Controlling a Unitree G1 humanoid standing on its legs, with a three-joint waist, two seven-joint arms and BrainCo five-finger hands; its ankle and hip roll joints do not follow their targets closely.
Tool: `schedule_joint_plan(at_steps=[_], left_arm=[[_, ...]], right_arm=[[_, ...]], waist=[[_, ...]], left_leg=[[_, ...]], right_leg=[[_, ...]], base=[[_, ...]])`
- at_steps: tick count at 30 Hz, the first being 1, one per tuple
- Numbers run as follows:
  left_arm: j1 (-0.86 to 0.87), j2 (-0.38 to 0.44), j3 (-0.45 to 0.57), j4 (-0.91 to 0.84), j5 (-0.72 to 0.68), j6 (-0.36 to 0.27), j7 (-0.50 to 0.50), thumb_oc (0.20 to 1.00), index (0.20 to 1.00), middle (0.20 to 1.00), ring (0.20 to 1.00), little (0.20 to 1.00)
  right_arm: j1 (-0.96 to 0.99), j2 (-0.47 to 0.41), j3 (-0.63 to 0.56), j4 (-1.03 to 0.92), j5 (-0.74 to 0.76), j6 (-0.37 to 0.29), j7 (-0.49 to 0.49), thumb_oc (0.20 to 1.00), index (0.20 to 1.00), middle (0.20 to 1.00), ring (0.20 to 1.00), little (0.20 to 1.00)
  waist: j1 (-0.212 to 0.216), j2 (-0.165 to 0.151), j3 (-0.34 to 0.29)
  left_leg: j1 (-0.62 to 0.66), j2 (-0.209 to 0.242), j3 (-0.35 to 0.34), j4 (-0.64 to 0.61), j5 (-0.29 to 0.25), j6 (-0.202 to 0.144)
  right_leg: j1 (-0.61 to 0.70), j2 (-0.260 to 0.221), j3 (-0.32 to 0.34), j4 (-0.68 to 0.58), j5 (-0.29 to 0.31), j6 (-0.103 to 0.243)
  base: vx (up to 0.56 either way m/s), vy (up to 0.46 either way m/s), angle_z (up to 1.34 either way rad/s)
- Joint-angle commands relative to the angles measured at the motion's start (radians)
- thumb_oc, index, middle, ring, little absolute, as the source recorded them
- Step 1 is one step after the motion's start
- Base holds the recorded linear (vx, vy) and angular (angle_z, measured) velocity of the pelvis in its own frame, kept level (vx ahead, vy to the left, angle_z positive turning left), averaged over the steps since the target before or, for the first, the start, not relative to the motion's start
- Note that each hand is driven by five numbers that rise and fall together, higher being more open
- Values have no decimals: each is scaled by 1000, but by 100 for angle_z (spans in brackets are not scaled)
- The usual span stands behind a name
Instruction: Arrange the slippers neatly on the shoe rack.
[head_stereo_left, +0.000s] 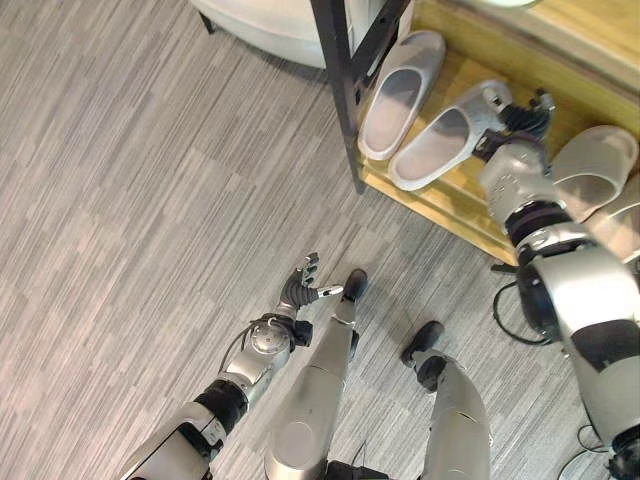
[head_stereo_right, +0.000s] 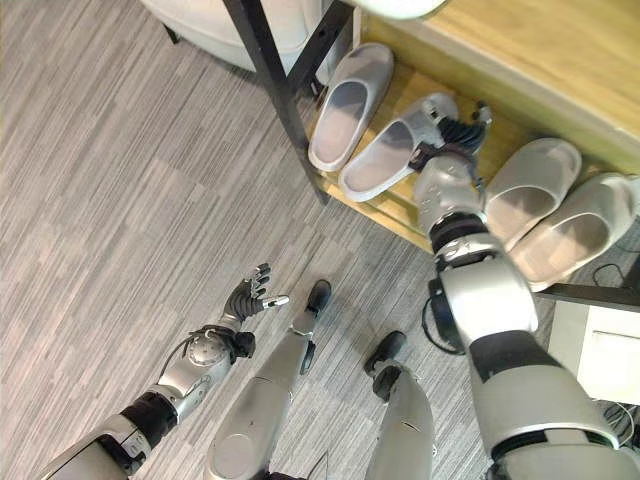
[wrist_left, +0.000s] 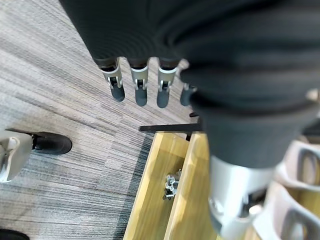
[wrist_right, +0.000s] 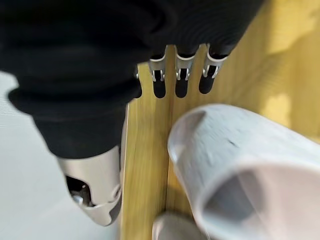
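The floor (head_stereo_left: 150, 200) was grey, with thin stripes like wood planks. In the upper right of the frame stood a wooden rack (head_stereo_left: 450, 205) with a yellow-brown shelf and a black metal post (head_stereo_left: 340, 90) at its corner. Something white and round (head_stereo_left: 265, 25) sat on the floor behind the post, at the top of the frame.

Four slippers were on the shelf. They were pale grey, soft-looking, with open backs and rounded closed toes. Two lay side by side near the post: slipper one (head_stereo_left: 400, 95) and slipper two (head_stereo_left: 445, 135), toes pointing up and to the right. Slipper two was tilted, not quite in line with its mate. The other pair (head_stereo_right: 560, 205) lay farther right, side by side.

The right hand (head_stereo_left: 520, 125) was at the toe end of slipper two. Its fingers (wrist_right: 181, 82) were stretched out straight over the shelf, beside the toe, holding nothing.

The left hand (head_stereo_left: 300, 285) hung over the floor in the lower middle of the frame, fingers loose and spread, empty.
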Motion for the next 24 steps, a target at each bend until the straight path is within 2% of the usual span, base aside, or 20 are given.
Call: schedule_joint_plan(at_steps=[1, 3, 6, 7, 9, 11, 12, 15, 16, 18, 19, 20, 21, 23, 24], left_arm=[[-12, -27, 37, 22, 56, -20, 8, 1000, 1000, 1000, 1000, 1000], [-3, -31, 50, 31, 60, -18, 9, 1000, 1000, 1000, 1000, 1000], [33, -48, 88, 75, 79, -5, 12, 1000, 1000, 1000, 1000, 1000], [50, -55, 103, 88, 105, 4, 11, 1000, 1000, 1000, 1000, 1000], [72, -61, 124, 84, 116, 5, 3, 1000, 1000, 1000, 1000, 1000], [113, -54, 165, 87, 155, 14, -16, 1000, 1000, 1000, 1000, 1000], [116, -55, 165, 86, 156, 14, -16, 1000, 1000, 1000, 1000, 1000], [165, -27, 198, 87, 228, 21, -66, 1000, 1000, 1000, 1000, 1000], [188, -2, 194, 78, 295, 22, -108, 1000, 1000, 1000, 1000, 1000], [209, 28, 176, 51, 370, 24, -146, 1000, 1000, 1000, 1000, 1000], [214, 60, 132, 19, 462, 29, -201, 1000, 1000, 1000, 1000, 1000], [212, 73, 121, -3, 500, 23, -210, 1000, 1000, 1000, 1000, 1000], [195, 97, 60, -42, 574, 24, -272, 1000, 1000, 1000, 1000, 1000], [167, 132, 8, -115, 599, 9, -312, 1000, 1000, 1000, 1000, 1000], [126, 169, -54, -208, 627, -1, -372, 1000, 1000, 1000, 1000, 1000]], right_arm=[[138, 29, 13, -187, -106, -73, -33, 1000, 1000, 1000, 1000, 1000], [191, 56, 24, -235, -133, -70, -31, 1000, 1000, 1000, 1000, 1000], [384, 125, 71, -387, -213, -42, 12, 1000, 1000, 1000, 1000, 1000], [485, 146, 100, -445, -262, -31, 40, 1000, 1000, 1000, 1000, 1000], [601, 153, 131, -519, -307, -18, 78, 1000, 1000, 1000, 1000, 1000], [786, 125, 174, -640, -360, -2, 175, 1000, 1000, 1000, 1000, 1000], [790, 124, 175, -644, -360, 0, 175, 1000, 1000, 1000, 1000, 1000], [967, 53, 185, -748, -404, 5, 289, 1000, 1000, 1000, 1000, 1000], [1075, 17, 173, -784, -415, 3, 350, 1000, 1000, 1000, 1000, 1000], [1173, -20, 153, -814, -442, 6, 402, 1000, 1000, 1000, 1000, 1000], [1244, -48, 135, -811, -464, 9, 443, 1000, 1000, 1000, 1000, 1000], [1268, -57, 129, -809, -484, 12, 453, 1000, 1000, 1000, 1000, 1000], [1292, -67, 120, -787, -485, 15, 471, 1000, 1000, 1000, 1000, 1000], [1309, -75, 107, -767, -486, 20, 485, 1000, 1000, 1000, 1000, 1000], [1326, -88, 93, -765, -472, 20, 501, 1000, 1000, 1000, 1000, 1000]], waist=[[-23, -35, -28], [-35, -44, -40], [-72, -68, -81], [-91, -72, -110], [-109, -71, -138], [-131, -80, -184], [-131, -79, -184], [-157, -81, -232], [-183, -80, -264], [-203, -77, -289], [-227, -73, -313], [-233, -72, -322], [-248, -67, -329], [-266, -61, -343], [-283, -58, -351]], left_leg=[[84, 52, 38, 6, -107, -32], [115, 63, 43, -21, -97, -37], [208, 93, 66, -106, -67, -45], [247, 101, 75, -155, -42, -50], [291, 111, 86, -195, -28, -55], [358, 115, 111, -242, -20, -64], [364, 115, 111, -246, -18, -64], [424, 120, 133, -279, -13, -69], [467, 126, 154, -304, -15, -69], [506, 131, 176, -323, -19, -70], [532, 135, 197, -332, -26, -70], [545, 138, 207, -337, -30, -70], [560, 140, 218, -337, -41, -71], [570, 144, 235, -337, -46, -69], [584, 146, 251, -337, -55, -69]], right_leg=[[163, 3, 49, -182, 70, 97], [185, 9, 54, -206, 81, 99], [253, 20, 62, -282, 111, 105], [284, 22, 55, -325, 131, 110], [323, 29, 56, -367, 146, 115], [382, 38, 52, -418, 163, 122], [388, 39, 52, -422, 164, 122], [434, 48, 63, -453, 170, 128], [461, 51, 73, -472, 171, 131], [485, 56, 87, -490, 174, 134], [500, 61, 106, -507, 177, 137], [508, 62, 110, -515, 178, 137], [517, 65, 118, -523, 177, 140], [519, 67, 136, -537, 183, 140], [525, 69, 152, -548, 188, 143]], base=[[15, -13, -40], [28, -5, -27], [47, -17, -35], [64, -17, -55], [67, -12, -17], [84, -25, -16], [85, -23, -16], [88, -1, -18], [116, 11, -14], [116, 16, -17], [101, 8, -39], [117, 12, -52], [67, 9, -42], [60, 4, -43], [57, -13, -34]])
